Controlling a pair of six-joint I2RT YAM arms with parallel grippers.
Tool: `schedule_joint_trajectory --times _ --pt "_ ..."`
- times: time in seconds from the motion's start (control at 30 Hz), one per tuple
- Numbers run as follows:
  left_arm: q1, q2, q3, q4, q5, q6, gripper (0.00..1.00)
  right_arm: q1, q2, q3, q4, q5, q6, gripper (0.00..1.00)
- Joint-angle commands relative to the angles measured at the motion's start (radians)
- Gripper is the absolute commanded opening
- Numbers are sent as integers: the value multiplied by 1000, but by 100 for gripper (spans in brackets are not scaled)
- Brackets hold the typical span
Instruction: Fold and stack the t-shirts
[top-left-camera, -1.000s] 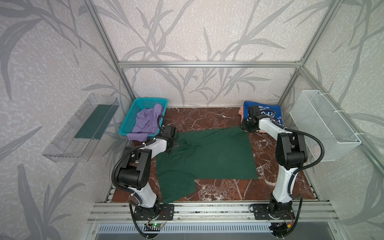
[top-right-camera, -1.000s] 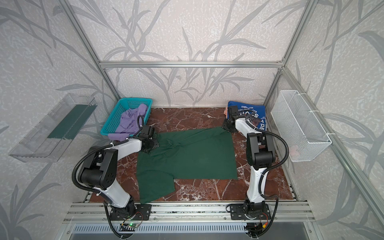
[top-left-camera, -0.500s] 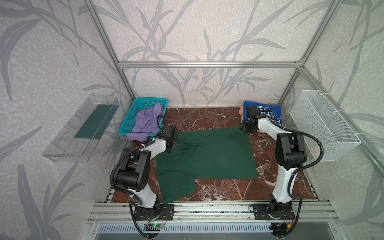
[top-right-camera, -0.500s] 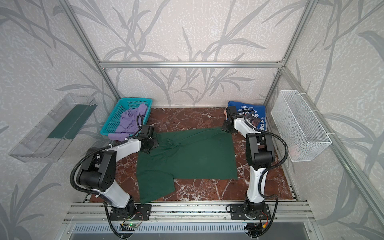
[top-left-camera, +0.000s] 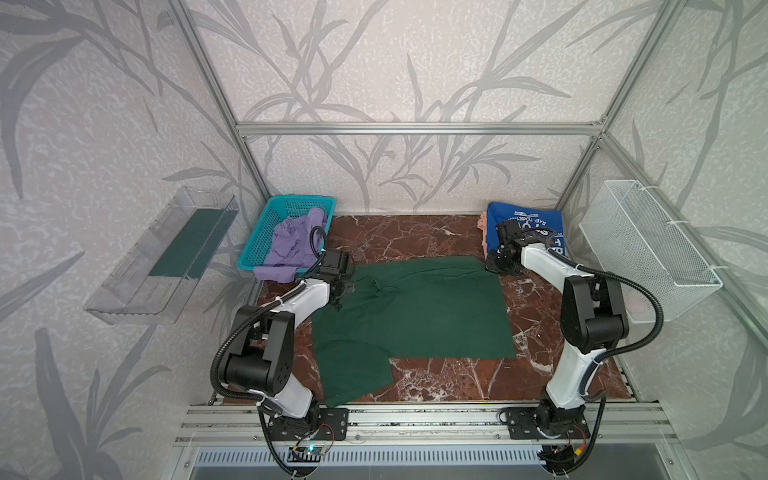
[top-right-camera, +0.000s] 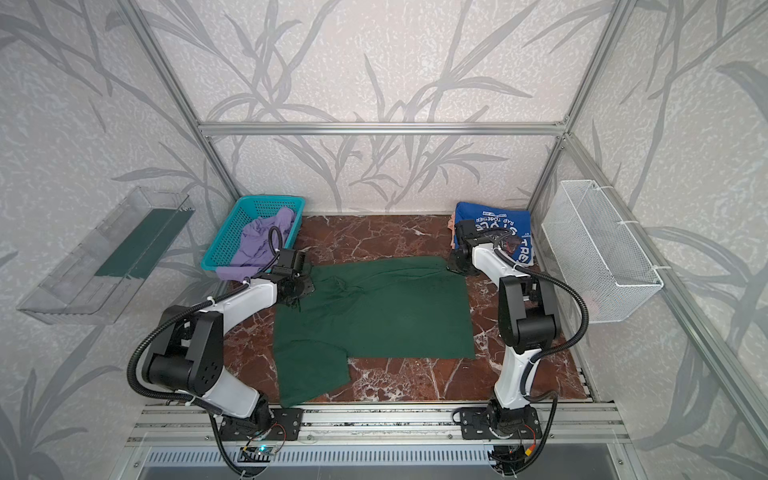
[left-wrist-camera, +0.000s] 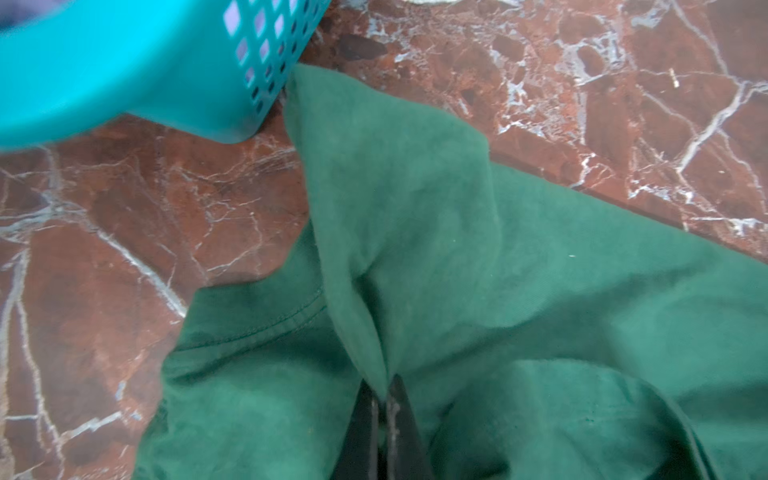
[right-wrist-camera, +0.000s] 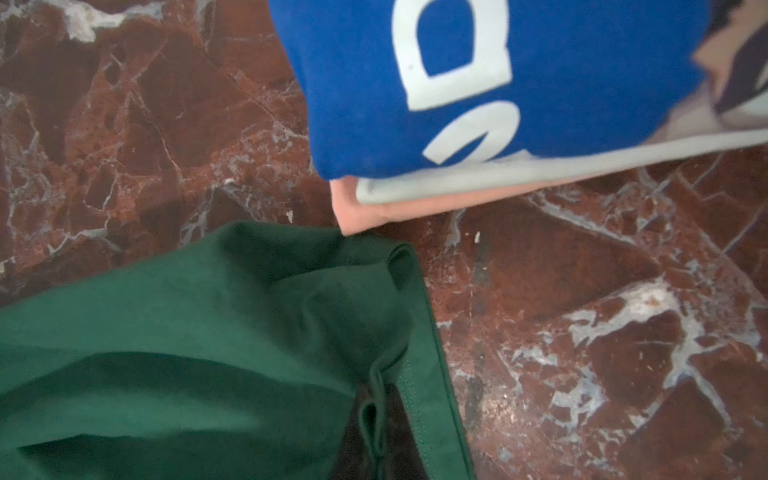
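- The green t-shirt (top-left-camera: 415, 316) lies spread across the middle of the bench (top-left-camera: 415, 237), mostly flat. One sleeve (top-left-camera: 353, 374) reaches toward the near edge on the left side.
- Its far left corner is rumpled into folds. There the left pincer (left-wrist-camera: 381, 395) is clamped tight on a raised ridge of the green cloth, its two dark fingers pressed together with the fabric between them.
- At the far right corner the right pincer (right-wrist-camera: 376, 415) is closed on the stitched hem. A narrow fold of the hem stands between its fingers.
- In the right wrist view that green corner lies just beside the corner of the peach t-shirt (right-wrist-camera: 374, 212), close to touching it.
- The peach t-shirt sits folded at the bottom of a pile at the far right of the bench. The blue t-shirt (top-left-camera: 536, 220), folded with white lettering facing up, lies on top, and a pale grey edge shows between the two.
- At the far left stands the turquoise basket (top-left-camera: 266, 224), with the lavender t-shirt (top-left-camera: 291, 245) heaped inside and spilling over its near rim onto the bench.
- In the left wrist view a point of the green cloth reaches the basket's corner.
- A white wire basket (top-left-camera: 648, 249) hangs on the right wall.
- A clear plastic tray (top-left-camera: 166, 257) with a dark green strip inside hangs on the left wall.
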Motion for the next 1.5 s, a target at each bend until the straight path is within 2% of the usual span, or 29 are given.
schedule_joint_trajectory --times 0.0,0.07,0.1,0.33,0.67,0.8,0.93,0.97,1.1,1.27,1.47 --pt "2 -29 5 -33 -53 5 2 3 -19 -25 -34 24 2 7" --pt "3 -27 20 -44 -57 18 2 3 -17 -38 -32 2 9 21" --pt "4 -27 26 -50 -62 23 2 3 -19 -49 -22 -17 10 25" --pt "7 -29 58 -62 -73 40 2 3 -48 -132 18 -52 33 27" --pt "15 -36 79 -75 -87 65 2 -9 -36 -132 31 -84 58 25" --pt "18 -50 65 -76 -113 76 2 -26 -32 -144 48 -147 74 26" --pt "18 -45 60 -71 -110 93 3 -40 -40 -151 35 -174 64 48" --pt "17 -41 59 -69 -106 94 3 -42 -47 -153 35 -173 50 51" --pt "18 -23 64 -64 -96 102 3 -62 -56 -111 8 -214 -11 56" --pt "18 -6 69 -58 -80 104 3 -65 15 6 -33 -272 -73 57" --pt "17 8 72 -53 -63 103 3 -62 106 112 -14 -292 -81 57"
